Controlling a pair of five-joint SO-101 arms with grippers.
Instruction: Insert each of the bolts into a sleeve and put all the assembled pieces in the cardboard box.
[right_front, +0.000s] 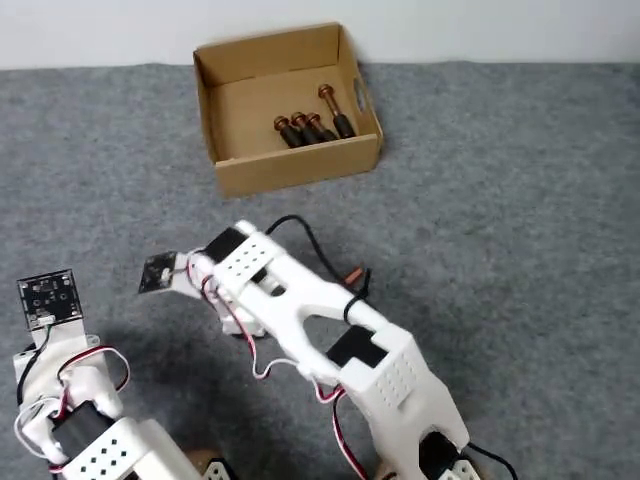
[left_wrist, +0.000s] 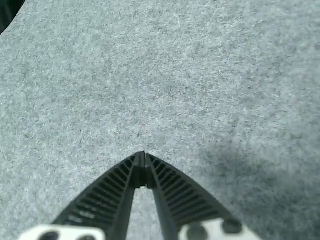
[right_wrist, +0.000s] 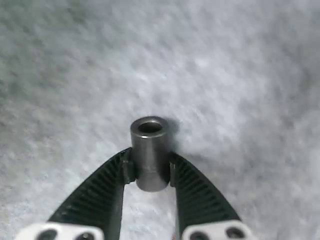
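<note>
Right fingers (right_wrist: 100, 195) clamp the sleeve (right_wrist: 149, 150); left fingers (left_wrist: 112, 187) pressed together.

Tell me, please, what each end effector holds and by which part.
Right end effector: sleeve, clamped across its side wall near one end. Left end effector: shut, empty.

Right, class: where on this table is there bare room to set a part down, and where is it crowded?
Free: the mat right of the cardboard box, left of it, and the box's left floor. Crowded: the box's front right, holding the assembled pieces, and the centre, crossed by the right arm, its claw gripping a sleeve.
</note>
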